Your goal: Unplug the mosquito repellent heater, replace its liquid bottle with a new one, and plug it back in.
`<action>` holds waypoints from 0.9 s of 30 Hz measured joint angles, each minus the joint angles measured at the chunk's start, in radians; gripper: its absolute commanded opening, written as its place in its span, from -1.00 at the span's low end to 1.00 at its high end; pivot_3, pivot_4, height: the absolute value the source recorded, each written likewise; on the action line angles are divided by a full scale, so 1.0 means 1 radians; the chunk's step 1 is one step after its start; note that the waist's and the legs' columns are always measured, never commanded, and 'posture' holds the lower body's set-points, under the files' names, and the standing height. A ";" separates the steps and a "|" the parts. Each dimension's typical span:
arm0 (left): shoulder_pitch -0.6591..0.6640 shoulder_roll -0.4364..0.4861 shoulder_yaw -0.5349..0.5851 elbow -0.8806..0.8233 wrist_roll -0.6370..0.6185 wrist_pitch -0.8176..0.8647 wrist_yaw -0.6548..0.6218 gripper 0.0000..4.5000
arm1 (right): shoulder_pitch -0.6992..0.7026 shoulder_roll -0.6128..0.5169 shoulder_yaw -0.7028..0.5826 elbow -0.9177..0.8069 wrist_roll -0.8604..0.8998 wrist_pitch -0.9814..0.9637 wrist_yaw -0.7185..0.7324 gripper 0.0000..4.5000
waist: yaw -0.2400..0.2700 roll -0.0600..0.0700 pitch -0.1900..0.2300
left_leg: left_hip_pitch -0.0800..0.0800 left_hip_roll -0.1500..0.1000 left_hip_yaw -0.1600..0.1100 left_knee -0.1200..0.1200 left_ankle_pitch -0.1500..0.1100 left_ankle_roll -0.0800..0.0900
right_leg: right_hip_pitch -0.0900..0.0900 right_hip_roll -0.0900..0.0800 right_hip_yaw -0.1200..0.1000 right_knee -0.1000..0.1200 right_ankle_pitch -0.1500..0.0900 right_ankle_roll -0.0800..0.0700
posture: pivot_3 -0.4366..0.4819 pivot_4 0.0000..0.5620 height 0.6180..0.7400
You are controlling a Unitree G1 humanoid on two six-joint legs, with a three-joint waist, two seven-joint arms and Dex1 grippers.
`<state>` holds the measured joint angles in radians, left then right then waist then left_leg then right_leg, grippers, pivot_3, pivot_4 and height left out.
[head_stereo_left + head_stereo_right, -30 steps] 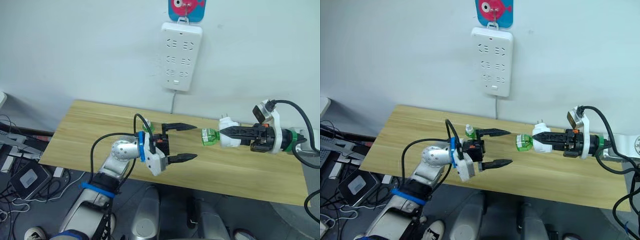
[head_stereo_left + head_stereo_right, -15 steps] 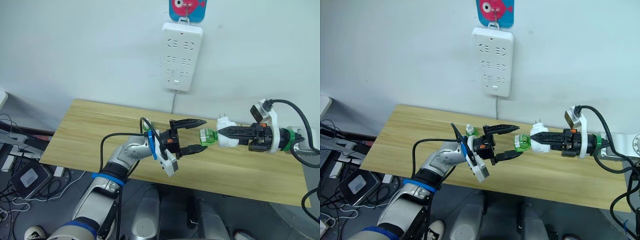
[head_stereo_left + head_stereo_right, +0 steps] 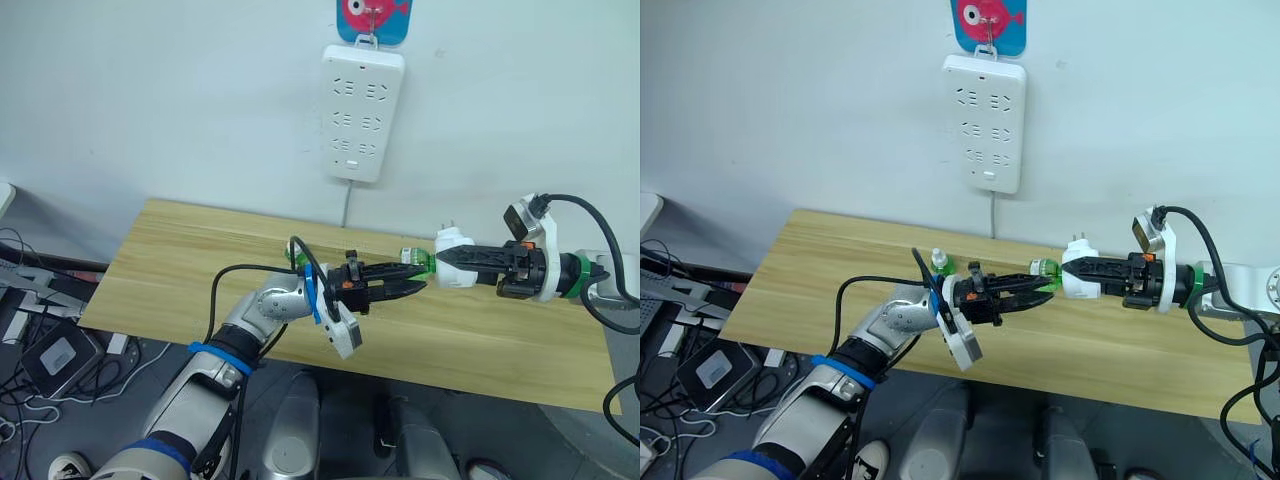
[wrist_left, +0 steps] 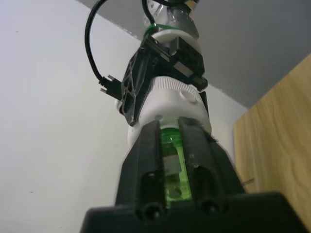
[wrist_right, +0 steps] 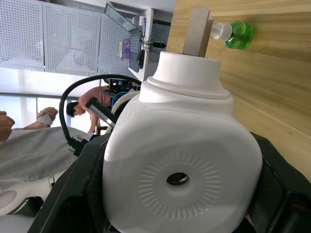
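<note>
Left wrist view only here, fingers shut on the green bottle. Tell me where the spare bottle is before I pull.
Observer: The spare bottle stands upright on the table, to the robot's left of the mosquito repellent heater.
Operator: Give me the heater's height.
Observer: It is in the air above the table, clamped by the right gripper.
Operator: Locate the power strip.
Observer: The power strip hangs on the wall above the table's far edge, up and to the left of the heater.
</note>
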<state>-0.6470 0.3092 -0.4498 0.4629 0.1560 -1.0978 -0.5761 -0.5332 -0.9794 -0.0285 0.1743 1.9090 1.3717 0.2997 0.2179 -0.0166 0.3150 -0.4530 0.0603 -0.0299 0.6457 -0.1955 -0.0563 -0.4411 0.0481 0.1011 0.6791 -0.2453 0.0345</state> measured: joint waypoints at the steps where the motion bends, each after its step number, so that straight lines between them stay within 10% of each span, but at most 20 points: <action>1: 0.000 0.008 -0.001 -0.011 -0.012 0.008 -0.010 -0.77 | 0.000 0.000 0.000 0.000 0.000 0.000 0.000 0.39 | -0.001 0.000 0.000 | 0.000 0.000 0.000 0.000 0.000 0.000 | 0.000 0.000 0.000 0.000 0.000 0.000 | 0.61 0.04 1.00; 6: 0.008 0.033 -0.002 -0.022 -0.036 0.002 -0.030 -0.51 | 0.000 0.000 0.000 -0.001 0.003 0.008 0.000 0.39 | -0.004 0.000 0.000 | 0.000 0.000 0.000 0.000 0.000 0.000 | 0.000 0.000 0.000 0.000 0.000 0.000 | 0.60 0.04 1.00; 18: 0.009 0.050 0.049 0.019 0.095 -0.050 0.032 1.00 | 0.001 0.000 0.000 -0.014 0.027 0.014 0.004 0.39 | -0.004 0.000 0.000 | 0.000 0.000 0.000 0.000 0.000 0.000 | 0.000 0.000 0.000 0.000 0.000 0.000 | 0.60 0.04 1.00; 27: -0.020 0.020 0.065 0.040 0.199 -0.046 0.127 1.00 | 0.001 0.001 0.000 -0.021 0.027 0.018 0.007 0.39 | -0.004 0.000 0.000 | 0.000 0.000 0.000 0.000 0.000 0.000 | 0.000 0.000 0.000 0.000 0.000 0.000 | 0.60 0.03 1.00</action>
<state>-0.6666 0.3293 -0.3843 0.5026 0.3547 -1.1439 -0.4488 -0.5323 -0.9782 -0.0282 0.1531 1.9361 1.3900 0.3065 0.2143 -0.0166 0.3150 -0.4525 0.0604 -0.0299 0.6458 -0.1954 -0.0561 -0.4407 0.0484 0.1011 0.6792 -0.2454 0.0345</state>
